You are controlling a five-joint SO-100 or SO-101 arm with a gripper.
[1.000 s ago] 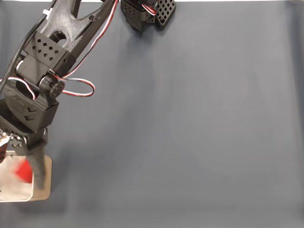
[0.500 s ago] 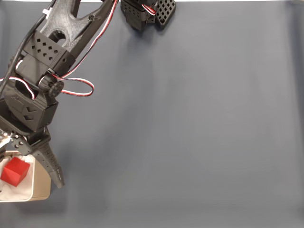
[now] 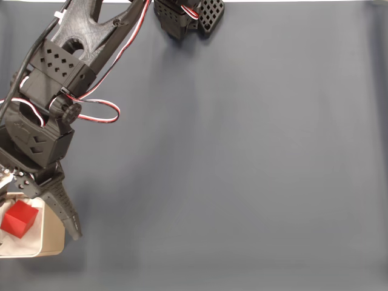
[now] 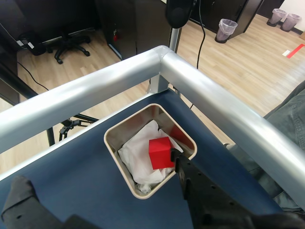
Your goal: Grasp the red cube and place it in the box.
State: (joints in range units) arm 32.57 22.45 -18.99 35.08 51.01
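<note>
The red cube (image 3: 19,218) lies inside the beige box (image 3: 53,241) at the bottom left of the fixed view, on its crumpled white lining. The wrist view looks down on the same cube (image 4: 160,152), resting tilted in the box (image 4: 114,148) towards its right wall. My gripper (image 4: 97,169) hangs open above the box with nothing between its jaws. One black finger (image 3: 65,212) reaches over the box's right rim. In the wrist view that finger (image 4: 19,200) is far off at the lower left, and the other finger ends at the cube, overlapping its edge in view.
The box sits in a corner of the blue-grey table (image 3: 242,170), right by the silver rails (image 4: 214,100) along its edges. The arm's base (image 3: 182,18) stands at the top. A person's leg (image 4: 290,119) is beyond the rail.
One second ago the cube was a blur dropping into the box and the finger was nearer to it. The finger has swung outward and the cube has come to rest.
</note>
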